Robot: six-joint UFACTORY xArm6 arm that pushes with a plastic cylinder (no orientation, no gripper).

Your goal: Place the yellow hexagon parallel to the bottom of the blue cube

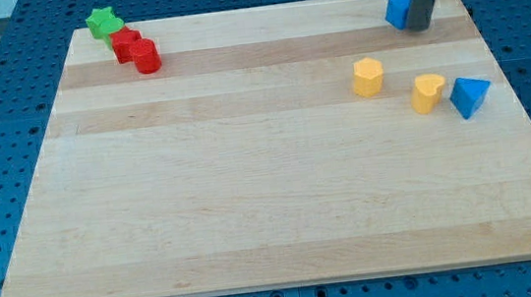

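Tip (419, 27) at view's top right, touching blue cube (396, 10), partly hiding it. Yellow hexagon (368, 76) below-left, well apart. No pincer: plain rod. Yellow heart(?) (427, 93) beside blue triangle (470, 96).

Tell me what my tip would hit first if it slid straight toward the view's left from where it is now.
Your tip would meet the blue cube at once; it sits right beside it on the view's left, apparently touching, though depth is hard to judge.
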